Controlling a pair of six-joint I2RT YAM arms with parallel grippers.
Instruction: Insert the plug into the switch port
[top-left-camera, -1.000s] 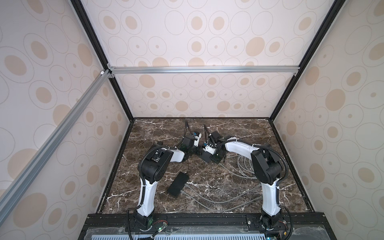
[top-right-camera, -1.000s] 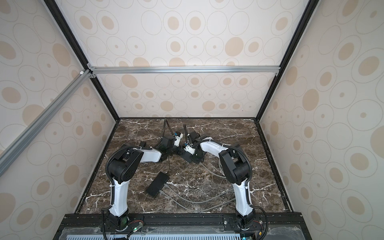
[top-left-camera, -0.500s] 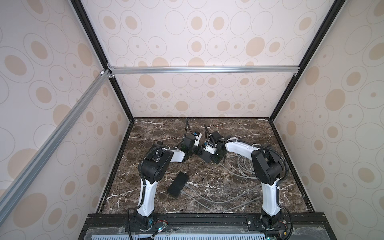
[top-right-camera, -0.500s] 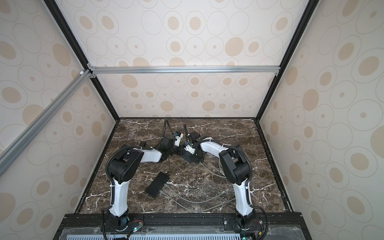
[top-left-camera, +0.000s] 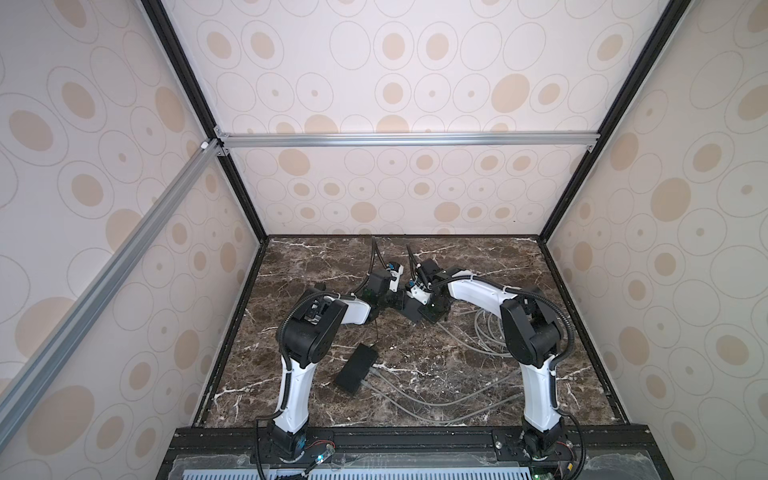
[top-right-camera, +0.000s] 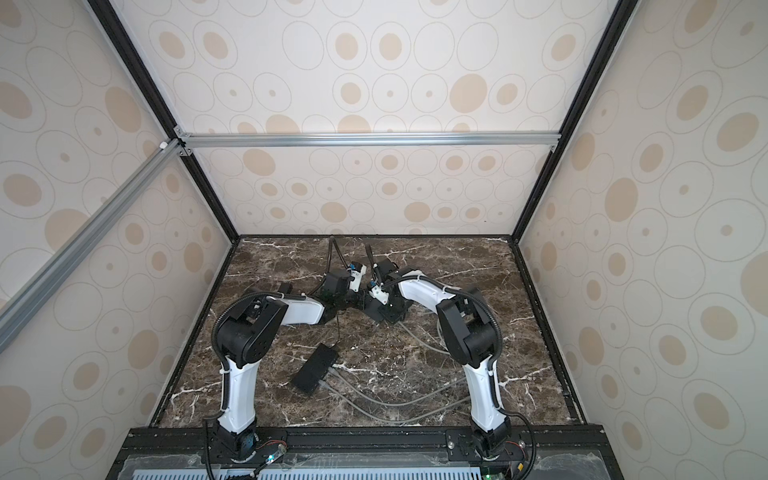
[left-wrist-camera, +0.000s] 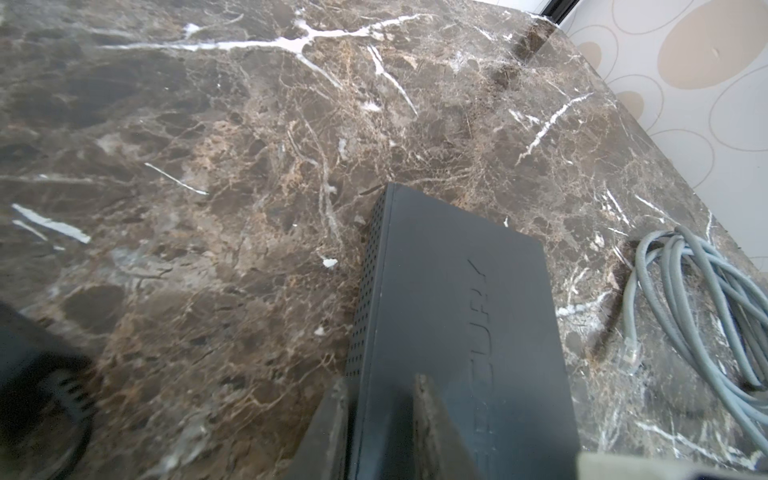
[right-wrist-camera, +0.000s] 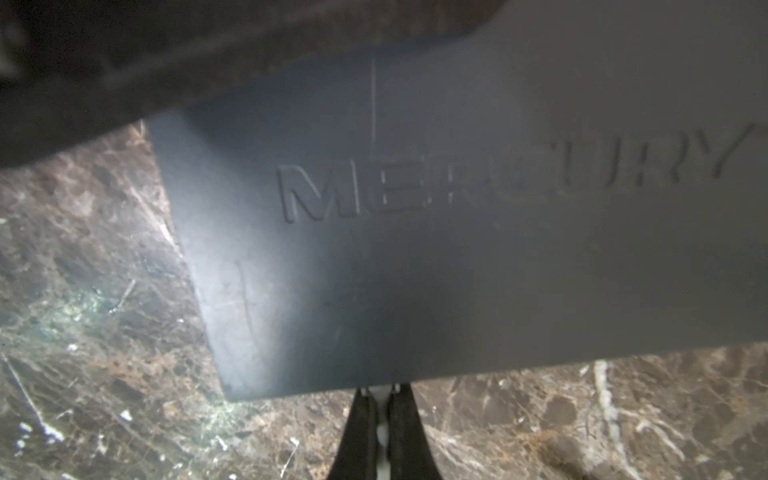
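Observation:
The switch (right-wrist-camera: 457, 249), a flat black box with raised MERCURY lettering, lies on the marble between both arms, far centre in both top views (top-left-camera: 410, 311) (top-right-camera: 374, 311). My left gripper (left-wrist-camera: 380, 399) is shut on one end of the switch (left-wrist-camera: 457, 311), one finger on each face of its edge. My right gripper (right-wrist-camera: 381, 392) is shut on the pale plug (right-wrist-camera: 381, 434). Its fingertips sit right at the switch's long side, and the plug's tip is hidden under that edge. Both top views show the left gripper (top-left-camera: 394, 299) and right gripper (top-left-camera: 429, 309) meeting at the switch.
A second black box (top-left-camera: 356, 370) (top-right-camera: 313, 369) lies nearer the front with grey cables running from it. Loose grey cable loops (top-left-camera: 488, 332) lie under the right arm. The left wrist view shows a cable coil (left-wrist-camera: 685, 299) with a clear connector (left-wrist-camera: 629, 353). Patterned walls enclose the table.

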